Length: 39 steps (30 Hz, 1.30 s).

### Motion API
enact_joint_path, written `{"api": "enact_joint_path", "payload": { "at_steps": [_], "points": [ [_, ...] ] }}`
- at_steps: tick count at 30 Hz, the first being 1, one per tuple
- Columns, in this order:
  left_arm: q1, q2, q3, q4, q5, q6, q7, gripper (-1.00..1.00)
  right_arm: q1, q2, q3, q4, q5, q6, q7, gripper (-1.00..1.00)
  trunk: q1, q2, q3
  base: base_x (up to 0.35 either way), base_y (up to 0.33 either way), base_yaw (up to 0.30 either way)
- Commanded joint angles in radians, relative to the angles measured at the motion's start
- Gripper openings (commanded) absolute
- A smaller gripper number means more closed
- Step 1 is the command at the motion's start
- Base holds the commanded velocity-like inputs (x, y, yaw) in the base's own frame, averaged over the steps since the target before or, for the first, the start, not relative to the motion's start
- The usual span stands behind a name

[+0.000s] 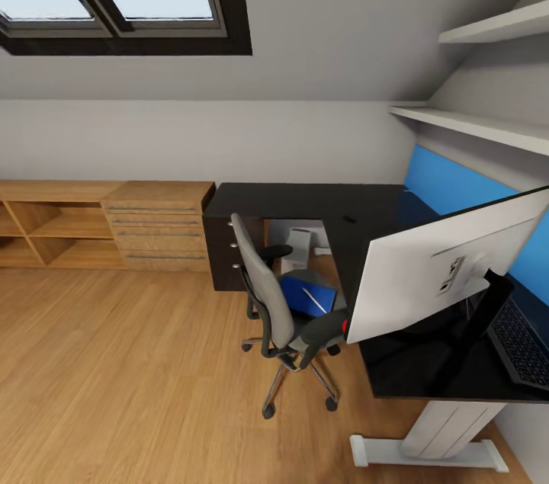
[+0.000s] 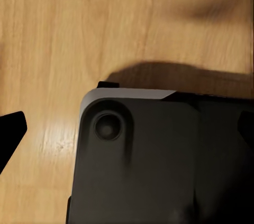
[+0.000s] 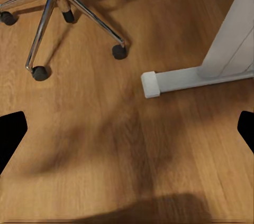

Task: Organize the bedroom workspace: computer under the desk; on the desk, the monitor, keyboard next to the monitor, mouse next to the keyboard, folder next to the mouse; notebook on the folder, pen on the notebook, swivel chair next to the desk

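Although the right arm's fingers appear only as dark tips at opposite edges of the right wrist view, that wide separation indicates they are released and hold nothing; they point down at bare wooden floor, near the white worktop foot and the chair's chrome base. On the left arm, two dark fingertips show wide apart beside a dark robot housing, so those fingers are released. Outward, in the head view, the folder lies flat on the seat of the swivel chair, with the white pen resting on it. The chair stands just beside the worktop, ahead of both arms; the right arm is nearer. The monitor and the keyboard are on the worktop, the mouse is further back, and the computer sits underneath.
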Motion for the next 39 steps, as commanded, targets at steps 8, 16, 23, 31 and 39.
{"api": "enact_joint_path", "payload": {
  "at_steps": [8,16,23,31,39],
  "points": [
    [0.000,-0.015,0.006,-0.024,-0.006,-0.003,-0.001,1.00,0.000,0.015,0.003,0.037,-0.003,-0.006,0.001,1.00,0.031,-0.057,-0.026,0.000,0.000,0.000],
    [0.000,-0.016,0.006,-0.026,-0.007,-0.003,-0.001,1.00,-0.001,0.019,0.003,0.041,-0.003,-0.010,0.001,1.00,0.062,-0.113,-0.051,0.000,0.000,0.000],
    [0.000,-0.017,0.006,-0.026,-0.008,-0.003,0.000,1.00,-0.001,0.020,0.003,0.041,-0.003,-0.014,0.002,1.00,0.088,-0.162,-0.073,0.000,0.000,0.000],
    [0.000,-0.016,0.006,-0.027,-0.008,-0.003,0.001,1.00,0.000,0.019,0.003,0.041,-0.001,-0.011,0.001,1.00,0.119,-0.218,-0.098,0.000,0.000,0.000],
    [0.000,-0.016,0.006,-0.035,-0.008,-0.048,0.004,1.00,-0.001,0.020,0.004,0.041,0.001,-0.011,-0.002,1.00,0.150,-0.274,-0.123,0.000,0.000,0.000]
  ]
}}
